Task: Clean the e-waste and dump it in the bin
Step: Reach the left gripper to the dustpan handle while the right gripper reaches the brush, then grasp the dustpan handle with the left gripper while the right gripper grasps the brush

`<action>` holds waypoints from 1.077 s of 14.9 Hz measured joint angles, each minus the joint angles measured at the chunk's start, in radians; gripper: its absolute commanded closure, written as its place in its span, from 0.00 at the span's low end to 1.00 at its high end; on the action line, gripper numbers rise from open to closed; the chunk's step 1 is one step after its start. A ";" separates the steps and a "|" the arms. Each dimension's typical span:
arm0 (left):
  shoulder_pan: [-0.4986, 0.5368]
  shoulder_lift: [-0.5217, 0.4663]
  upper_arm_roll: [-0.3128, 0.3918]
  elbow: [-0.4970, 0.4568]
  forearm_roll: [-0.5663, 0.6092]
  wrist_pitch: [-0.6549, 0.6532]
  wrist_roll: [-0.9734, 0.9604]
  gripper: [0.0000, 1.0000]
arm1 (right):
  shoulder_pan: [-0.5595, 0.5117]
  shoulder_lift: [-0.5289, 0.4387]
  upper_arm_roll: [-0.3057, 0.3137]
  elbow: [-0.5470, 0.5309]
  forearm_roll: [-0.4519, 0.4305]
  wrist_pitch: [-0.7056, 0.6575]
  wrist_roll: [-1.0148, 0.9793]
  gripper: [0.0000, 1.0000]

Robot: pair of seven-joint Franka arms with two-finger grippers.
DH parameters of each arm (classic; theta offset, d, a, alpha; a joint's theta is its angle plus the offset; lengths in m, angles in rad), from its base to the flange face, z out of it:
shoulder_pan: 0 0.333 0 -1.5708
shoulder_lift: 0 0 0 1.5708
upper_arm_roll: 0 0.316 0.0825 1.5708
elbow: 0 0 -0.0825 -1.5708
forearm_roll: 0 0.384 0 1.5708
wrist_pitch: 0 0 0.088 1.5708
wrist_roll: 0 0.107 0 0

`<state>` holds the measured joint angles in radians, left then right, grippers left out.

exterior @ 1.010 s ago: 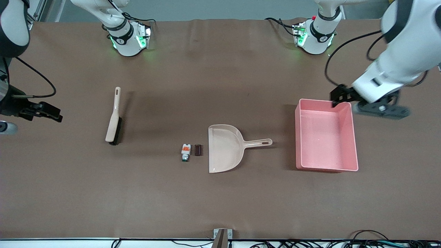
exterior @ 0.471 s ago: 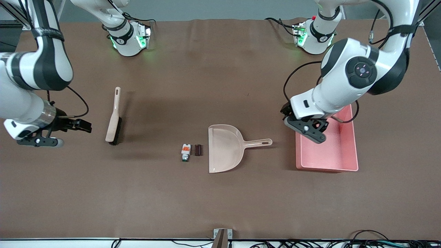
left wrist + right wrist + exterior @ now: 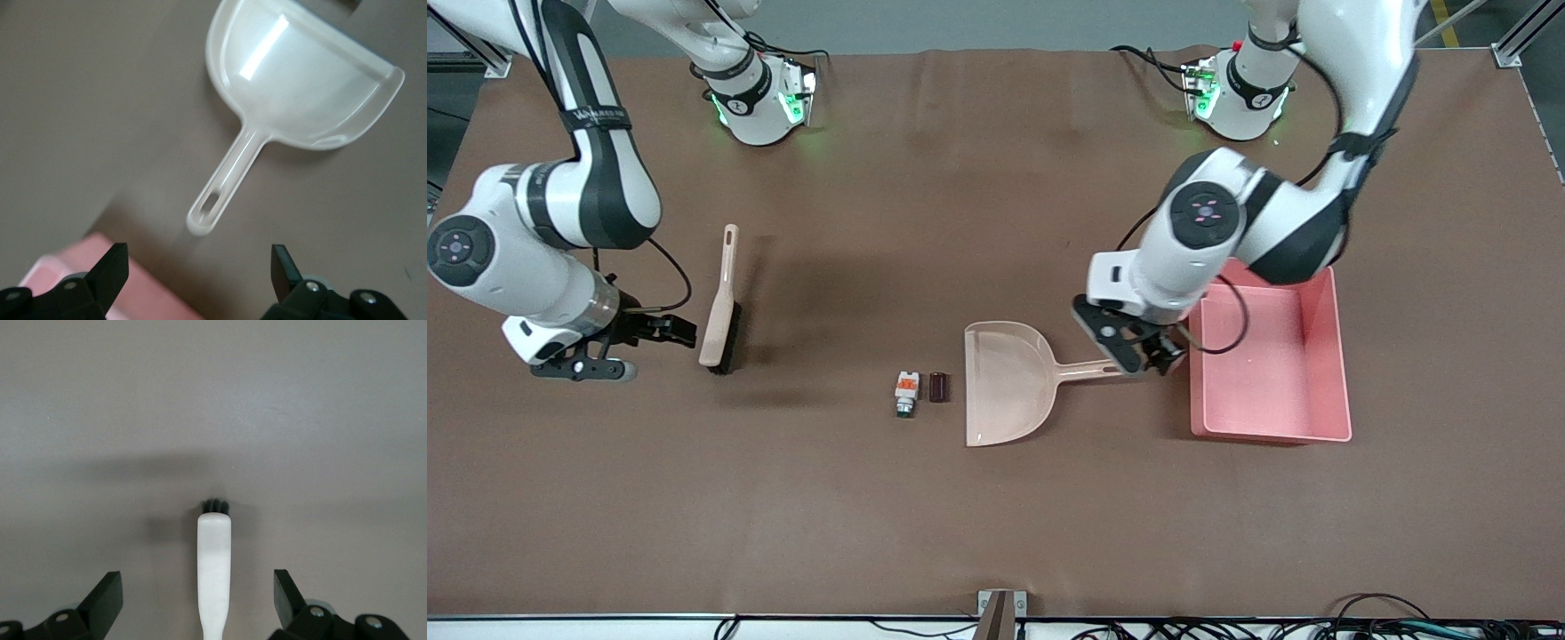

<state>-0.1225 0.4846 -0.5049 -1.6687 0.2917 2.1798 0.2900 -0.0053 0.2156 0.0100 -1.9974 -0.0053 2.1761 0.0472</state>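
The e-waste, 2 small parts, a white component [image 3: 906, 392] and a dark cylinder [image 3: 937, 387], lies on the table just off the dustpan's [image 3: 1007, 382] open mouth, well apart from both grippers. The bin [image 3: 1325, 356] stands beside the left gripper [image 3: 1138, 354], which hovers over the dustpan handle's end, jaws wide, nothing held. The right gripper [image 3: 671, 331] sits beside the brush [image 3: 720, 311], jaws wide, empty. Step in hand, as judged: reaching for tools. Next move calls for lowering and closing on each handle.
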 measured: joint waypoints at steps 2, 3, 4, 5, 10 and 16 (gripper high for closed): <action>-0.020 0.058 0.000 0.000 0.023 0.074 0.074 0.06 | 0.007 0.006 0.000 -0.040 0.000 0.028 0.000 0.00; -0.020 0.084 0.000 0.000 0.026 0.103 0.129 0.06 | 0.010 0.006 0.000 -0.053 0.000 0.030 0.000 0.00; -0.019 0.105 0.001 0.001 0.026 0.122 0.178 0.06 | 0.011 0.006 0.000 -0.067 0.000 0.030 0.000 0.00; -0.019 0.122 0.001 0.003 0.026 0.134 0.218 0.06 | 0.012 0.006 0.000 -0.088 0.000 0.028 0.000 0.00; -0.034 0.180 0.000 0.007 0.030 0.184 0.342 0.08 | 0.014 -0.001 -0.001 -0.248 0.000 0.077 -0.001 0.00; -0.038 0.246 0.000 0.011 0.117 0.249 0.382 0.14 | 0.020 -0.092 -0.001 -0.482 0.000 0.280 -0.009 0.00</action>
<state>-0.1605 0.7307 -0.5049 -1.6573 0.4084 2.4291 0.6717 0.0144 0.1234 0.0087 -2.4792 -0.0052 2.4565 0.0379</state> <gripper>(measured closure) 0.110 0.000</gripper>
